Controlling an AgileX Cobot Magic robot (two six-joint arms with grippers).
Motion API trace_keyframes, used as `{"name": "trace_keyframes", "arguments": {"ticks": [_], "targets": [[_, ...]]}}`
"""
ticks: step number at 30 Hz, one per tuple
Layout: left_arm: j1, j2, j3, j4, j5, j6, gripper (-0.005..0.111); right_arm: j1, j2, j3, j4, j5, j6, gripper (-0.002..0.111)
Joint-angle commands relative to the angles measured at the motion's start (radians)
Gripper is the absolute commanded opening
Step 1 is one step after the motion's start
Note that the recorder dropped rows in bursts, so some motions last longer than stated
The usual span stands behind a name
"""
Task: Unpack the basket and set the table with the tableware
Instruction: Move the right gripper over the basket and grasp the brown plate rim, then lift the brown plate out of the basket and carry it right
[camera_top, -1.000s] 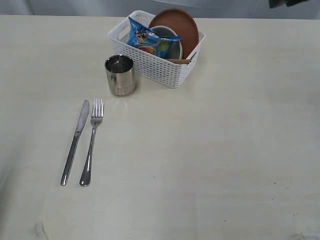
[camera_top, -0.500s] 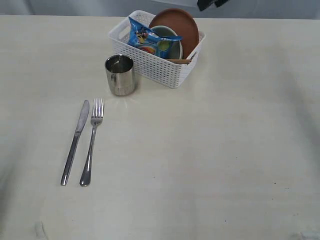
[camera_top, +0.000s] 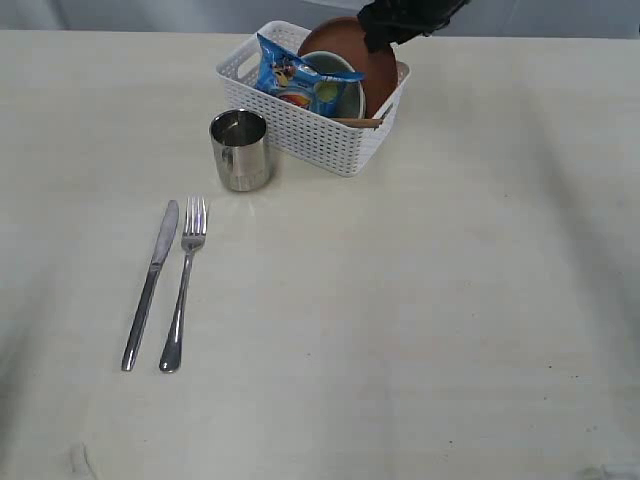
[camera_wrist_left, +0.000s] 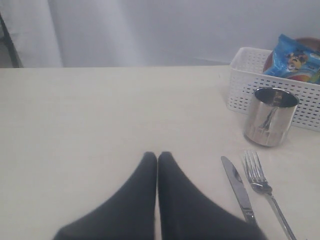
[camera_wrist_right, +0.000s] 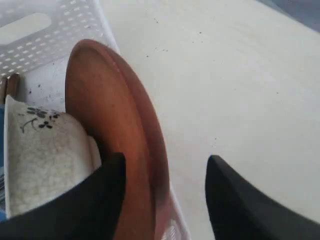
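The right pincer (camera_top: 400, 22) is mostly cut off by the exterior view's upper edge. Its wrist view shows it spread wide, gripping nothing, one finger on either side of the reddish-brown plate's (camera_wrist_right: 115, 110) rim. The plate stands on edge at the right end of the basket (camera_top: 300, 125), with the pale bowl (camera_wrist_right: 45, 160) against it. A crisp bag (camera_top: 295, 80) hides whatever lies beneath. Broad open tabletop (camera_top: 450, 300) spreads right of the basket. The left pincer (camera_wrist_left: 157, 157) is closed and empty, held high above the table.

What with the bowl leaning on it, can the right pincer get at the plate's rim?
Probably yes: the open right pincer straddles the plate's upright rim; the bowl leans against its face lower down.
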Motion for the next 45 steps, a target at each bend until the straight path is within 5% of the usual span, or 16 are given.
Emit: {"name": "trace_keyframes", "arguments": {"ticks": [1, 12, 37, 45], "targets": [[0.002, -0.003, 0.004, 0.000, -0.003, 0.000, 0.000, -0.004, 0.015, -0.007, 0.012, -0.027, -0.040, 0.040], [0.002, -0.003, 0.004, 0.000, -0.003, 0.000, 0.000, -0.002, 0.025, -0.007, 0.050, -0.024, -0.120, 0.000], [0.002, -0.003, 0.004, 0.000, -0.003, 0.000, 0.000, 0.000, -0.095, -0.071, -0.108, -0.090, -0.118, 0.000], [0.002, -0.003, 0.004, 0.000, -0.003, 0.000, 0.000, -0.005, -0.174, -0.077, -0.336, -0.105, 0.035, 0.000]]}}
